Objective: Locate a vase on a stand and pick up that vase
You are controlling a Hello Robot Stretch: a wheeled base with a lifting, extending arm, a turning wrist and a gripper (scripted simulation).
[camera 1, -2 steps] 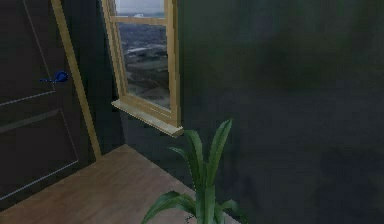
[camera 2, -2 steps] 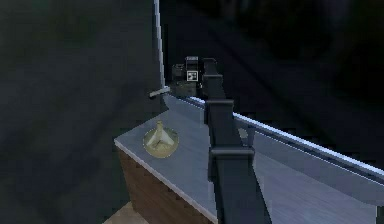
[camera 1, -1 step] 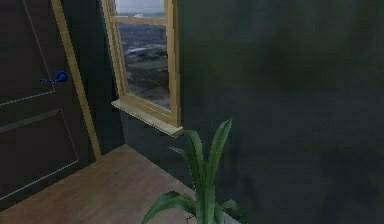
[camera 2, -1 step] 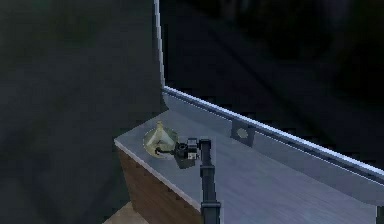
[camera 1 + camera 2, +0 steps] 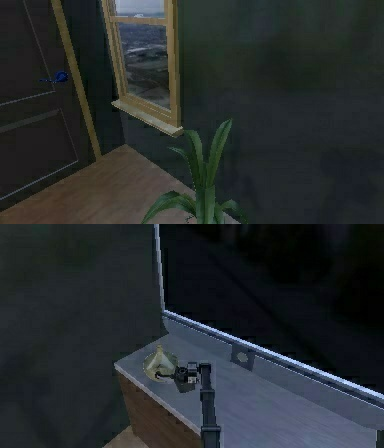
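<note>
At the stand (image 5: 262, 410) corner: yellowish object (image 5: 157, 363), probably the vase, at the gripper (image 5: 172, 374).
Hold: cannot tell whether it grasps anything.
Lift: it should rise straight, clear of the screen (image 5: 280, 294).

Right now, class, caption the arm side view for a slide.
Jaws near a tan object on a stand, dark screen behind.

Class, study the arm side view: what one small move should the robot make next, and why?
Probably a slight lift of the arm. The tool sits at the small tan object, likely the vase, near the corner of the stand. Whether it holds it cannot be told; a lift would show that.
</note>
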